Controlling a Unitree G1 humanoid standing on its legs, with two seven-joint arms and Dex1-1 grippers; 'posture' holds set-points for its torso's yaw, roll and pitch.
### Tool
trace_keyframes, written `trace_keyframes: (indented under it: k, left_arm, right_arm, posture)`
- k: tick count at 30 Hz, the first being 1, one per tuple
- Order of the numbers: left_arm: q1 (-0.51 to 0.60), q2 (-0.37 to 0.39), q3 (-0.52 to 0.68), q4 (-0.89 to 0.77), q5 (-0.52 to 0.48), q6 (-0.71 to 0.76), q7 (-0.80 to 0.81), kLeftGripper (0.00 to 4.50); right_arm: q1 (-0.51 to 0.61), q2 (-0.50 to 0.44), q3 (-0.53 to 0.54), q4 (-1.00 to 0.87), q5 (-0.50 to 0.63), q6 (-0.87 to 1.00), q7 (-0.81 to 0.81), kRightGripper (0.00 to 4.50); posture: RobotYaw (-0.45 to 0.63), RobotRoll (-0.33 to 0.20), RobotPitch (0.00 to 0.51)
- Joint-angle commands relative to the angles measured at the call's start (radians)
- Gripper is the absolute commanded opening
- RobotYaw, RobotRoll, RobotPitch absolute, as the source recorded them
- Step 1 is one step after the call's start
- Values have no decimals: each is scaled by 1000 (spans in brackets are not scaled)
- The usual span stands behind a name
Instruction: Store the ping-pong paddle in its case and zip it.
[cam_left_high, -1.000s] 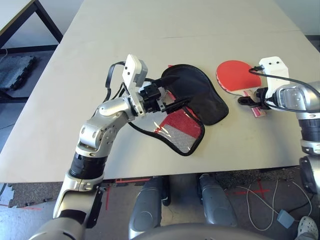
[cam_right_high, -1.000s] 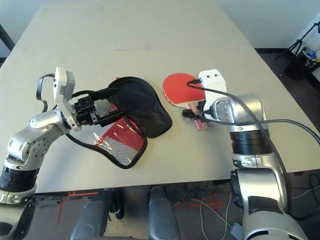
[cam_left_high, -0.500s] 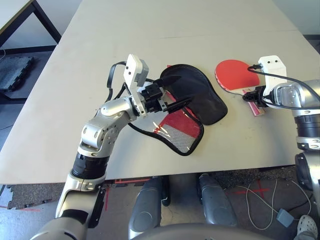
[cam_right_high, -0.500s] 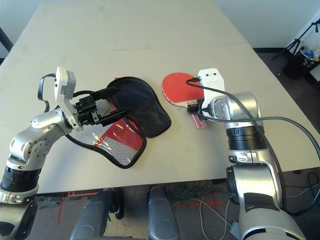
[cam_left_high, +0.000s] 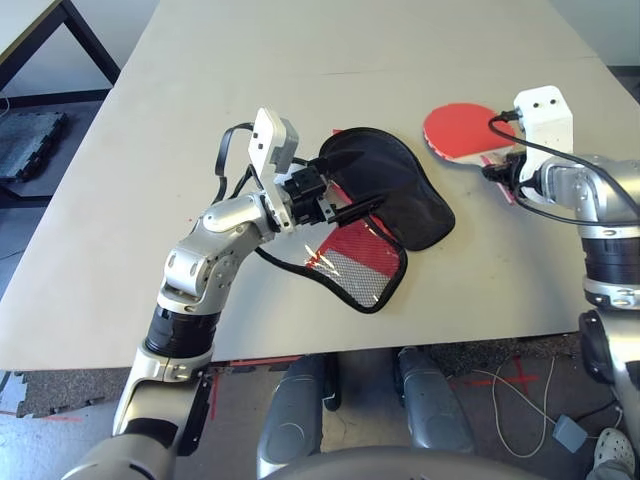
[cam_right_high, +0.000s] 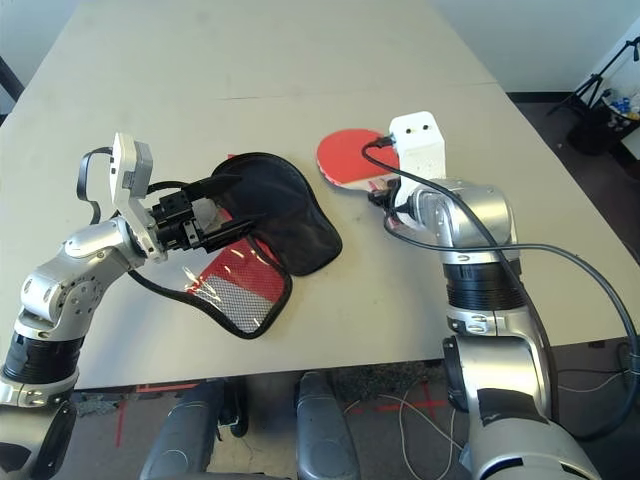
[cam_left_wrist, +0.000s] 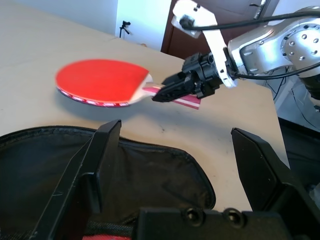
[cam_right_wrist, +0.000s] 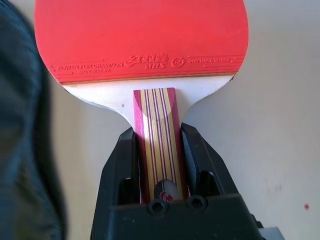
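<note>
Right tool (cam_right_wrist: 157, 150) clamps ping-pong paddle (cam_left_high: 460, 131) handle; left tool (cam_left_high: 345, 205), fingers spread, hovers over open case (cam_left_high: 385, 195): slide the blade in flat.

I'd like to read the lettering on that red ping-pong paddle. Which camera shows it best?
The right wrist view: the ping-pong paddle is close, its printed lettering legible, its handle between the right gripper fingers. The left wrist view shows it side-on and farther off. Both eye views show it small.
</note>
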Motion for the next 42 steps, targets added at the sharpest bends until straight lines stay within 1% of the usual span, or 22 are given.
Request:
trace_keyframes:
  k: [1,4,7,10,15,28,42]
  left_arm:
    - [5,1,-10,0,12,-4,-5,4500]
    - [8,2,-9,-3,12,-3,-4,4500]
    - [14,5,-6,-10,12,-2,-2,4500]
    - [17,5,-6,-15,12,0,2,4500]
    - [23,10,-3,-23,10,4,6,4500]
    - [40,16,-1,-46,3,11,24,4500]
    - [39,17,-2,-49,0,18,24,4500]
  right_arm:
    - [-22,41,43,-109,-6,11,-14,1228]
    - [-23,73,62,-145,-11,27,-23,1228]
    - [-10,141,91,-201,-6,65,-42,1228]
    - [17,189,113,-242,-4,92,-54,1228]
    - [66,233,154,-267,-9,97,-62,1228]
    - [143,221,215,-239,-8,58,-33,1228]
    - [199,193,216,-269,-1,76,-5,1224]
  posture:
    - [-40,0,232]
    - [-36,0,234]
    - [-28,0,237]
    - [-22,0,239]
    - [-13,0,242]
    - [7,0,254]
    - [-2,0,260]
